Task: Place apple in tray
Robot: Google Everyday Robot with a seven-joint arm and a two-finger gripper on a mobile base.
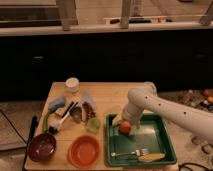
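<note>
One round red-orange apple (125,127), one rectangular dark green plastic tray (108,146), two bowls (orange bowl (84,151), maroon bowl (41,147)), one small green cup (93,125), one gripper (121,120) at the tray's ten o'clock.

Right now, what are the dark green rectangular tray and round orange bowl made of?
The dark green rectangular tray looks like plastic: it is glossy, and its flat bottom catches light. The round orange bowl also seems plastic, smooth and evenly coloured, though glazed ceramic is possible. The gripper is by the small red-orange apple, within the tray's rim.
</note>
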